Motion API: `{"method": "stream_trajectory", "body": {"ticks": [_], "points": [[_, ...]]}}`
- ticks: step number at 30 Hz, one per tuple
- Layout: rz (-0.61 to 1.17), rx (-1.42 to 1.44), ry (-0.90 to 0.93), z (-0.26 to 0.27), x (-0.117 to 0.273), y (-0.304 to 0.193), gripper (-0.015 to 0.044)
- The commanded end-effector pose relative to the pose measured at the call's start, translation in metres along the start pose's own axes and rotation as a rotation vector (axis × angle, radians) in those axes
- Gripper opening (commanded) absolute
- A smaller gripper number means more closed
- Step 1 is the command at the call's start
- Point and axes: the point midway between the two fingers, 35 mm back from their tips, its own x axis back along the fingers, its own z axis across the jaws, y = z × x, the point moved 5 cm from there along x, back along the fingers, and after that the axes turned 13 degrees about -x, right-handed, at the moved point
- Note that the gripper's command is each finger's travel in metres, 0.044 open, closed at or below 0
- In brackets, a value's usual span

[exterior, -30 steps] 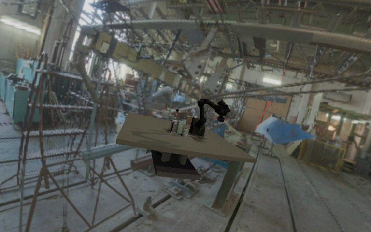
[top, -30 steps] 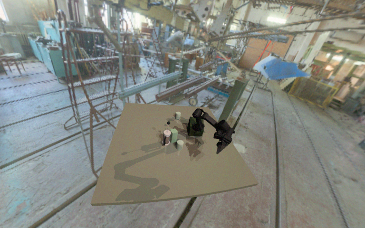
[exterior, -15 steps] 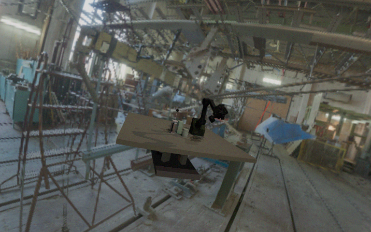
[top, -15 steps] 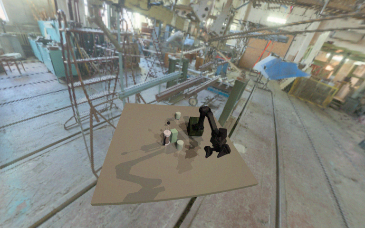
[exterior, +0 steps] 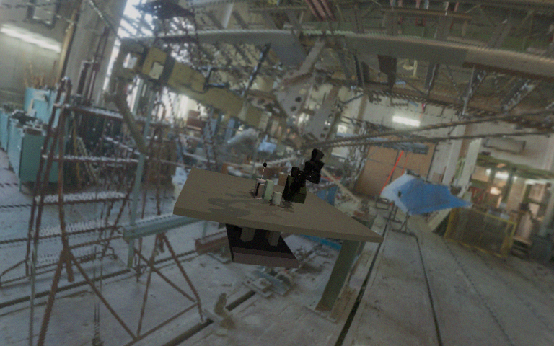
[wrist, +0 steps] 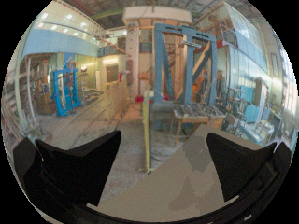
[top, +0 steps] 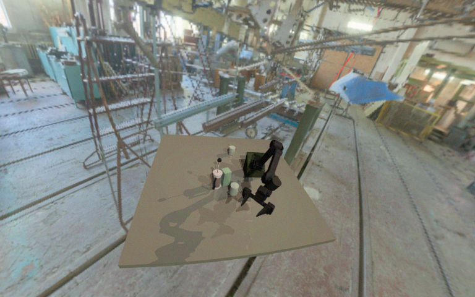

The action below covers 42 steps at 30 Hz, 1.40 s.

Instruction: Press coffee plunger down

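Gripper (top: 255, 207) spread wide, holding nothing, low over desk (top: 196, 241); French press (top: 217, 179) toward left edge from it, plunger rod (top: 218, 164) upright, knob raised

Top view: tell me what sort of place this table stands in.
Most likely an old factory or industrial workshop. Rusty metal racks stand behind the table, steel beams and trusses run overhead, and rails are set into the worn concrete floor.

Tan table (top: 196, 224); black arm (top: 273, 164) and end effector (top: 255, 206); pale green block (top: 226, 176); two cream cylinders (top: 234, 189); pinkish-topped press (top: 217, 177) with black knob (top: 219, 159).
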Motion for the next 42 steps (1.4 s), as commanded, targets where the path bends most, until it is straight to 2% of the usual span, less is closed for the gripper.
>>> {"method": "stream_trajectory", "body": {"ticks": [1, 7, 13, 18, 26, 33, 39, 42], "points": [[0.064, 0.192, -0.055, -0.042, -0.016, 0.001, 0.0440], [0.222, 0.424, -0.171, -0.117, -0.027, 0.010, 0.0440], [0.408, 0.529, -0.303, -0.196, -0.016, 0.031, 0.0440], [0.527, 0.517, -0.426, -0.252, 0.013, 0.057, 0.0440], [0.683, 0.377, -0.557, -0.314, 0.086, 0.098, 0.0440], [0.645, 0.148, -0.563, -0.331, 0.154, 0.132, 0.0440], [0.451, -0.035, -0.500, -0.321, 0.207, 0.161, 0.0440], [0.385, -0.068, -0.477, -0.316, 0.219, 0.168, 0.0440]]}}
